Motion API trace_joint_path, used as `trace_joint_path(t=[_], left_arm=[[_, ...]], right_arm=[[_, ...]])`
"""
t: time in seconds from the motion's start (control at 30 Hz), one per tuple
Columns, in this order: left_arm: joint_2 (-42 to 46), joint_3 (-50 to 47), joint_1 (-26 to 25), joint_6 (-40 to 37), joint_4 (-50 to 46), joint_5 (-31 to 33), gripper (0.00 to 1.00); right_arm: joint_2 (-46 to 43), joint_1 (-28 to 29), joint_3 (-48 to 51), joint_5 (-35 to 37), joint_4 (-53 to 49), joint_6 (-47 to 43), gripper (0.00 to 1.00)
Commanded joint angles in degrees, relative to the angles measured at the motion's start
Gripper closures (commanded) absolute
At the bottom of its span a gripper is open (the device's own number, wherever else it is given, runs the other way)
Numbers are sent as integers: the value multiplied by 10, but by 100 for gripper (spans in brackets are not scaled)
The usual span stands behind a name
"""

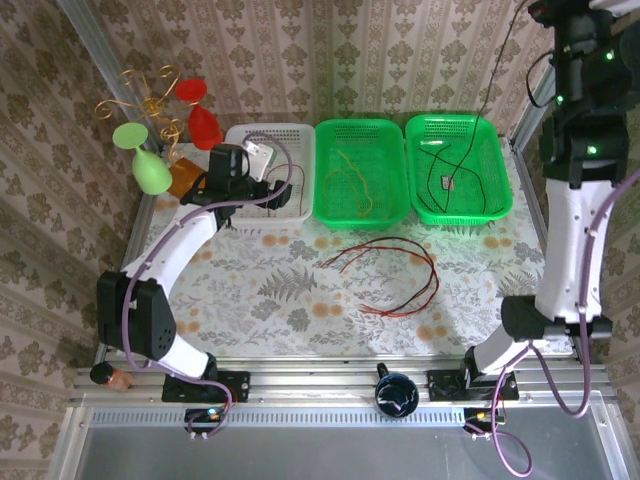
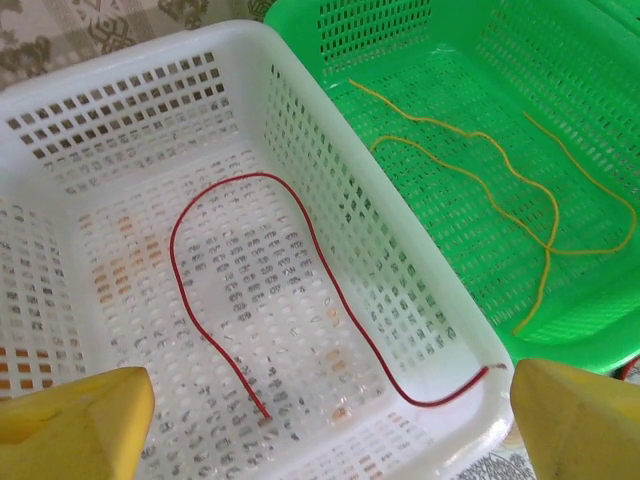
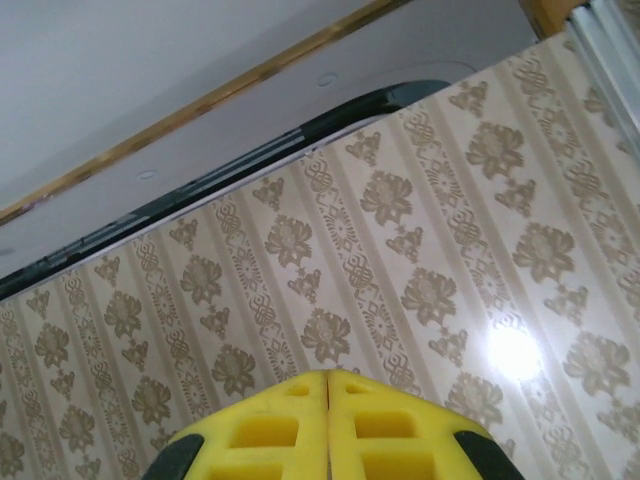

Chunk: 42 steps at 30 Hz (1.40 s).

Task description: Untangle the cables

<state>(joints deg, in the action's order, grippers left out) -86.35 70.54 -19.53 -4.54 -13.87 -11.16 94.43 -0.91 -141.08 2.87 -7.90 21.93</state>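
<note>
Top view first: three baskets sit in a row along the far edge of the floral-print table [image 1: 260, 290]. A white perforated plastic basket [image 1: 297, 150] is at the far-left end, a green perforated plastic basket [image 1: 330, 135] is in the middle, and a second green plastic basket [image 1: 497, 170] is at the far-right end. The left gripper [image 1: 240, 165] hangs over the white one. A thin yellow-olive wire [image 1: 352, 180] curls inside the middle basket. A thin black wire [image 1: 488, 95] climbs taut out of the right basket and runs off the top edge, next to the raised right arm [image 1: 565, 230]. A loose loop of thin red wires [image 1: 434, 275] lies on the table mid-way, just in front of the green baskets.

Left wrist view: the yellow fingers [image 2: 80, 420] are spread wide, with nothing between them. Below them, a single red wire [image 2: 180, 260] snakes across the white basket's floor, one end draped over the rim.

Right wrist view: the right gripper [image 3: 328, 385] has its yellow fingers pressed flat together against striped wallpaper [image 3: 450, 270]. Most likely the thin black wire's pinched.
</note>
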Motion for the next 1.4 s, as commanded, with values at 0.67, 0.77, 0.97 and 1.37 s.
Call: trace_joint_path(t=[0.67, 0.77, 0.97, 1.37], left_arm=[[107, -127, -10, 57, 39, -1, 8], [114, -136, -16, 59, 40, 1, 8], [121, -146, -34, 60, 36, 12, 8], [137, -160, -61, 66, 23, 35, 8]], right_arm=[[162, -4, 146, 150, 7, -149, 100], [154, -9, 247, 133, 28, -82, 100], [166, -11, 371, 97, 60, -41, 100], [293, -21, 317, 54, -137, 26, 100]])
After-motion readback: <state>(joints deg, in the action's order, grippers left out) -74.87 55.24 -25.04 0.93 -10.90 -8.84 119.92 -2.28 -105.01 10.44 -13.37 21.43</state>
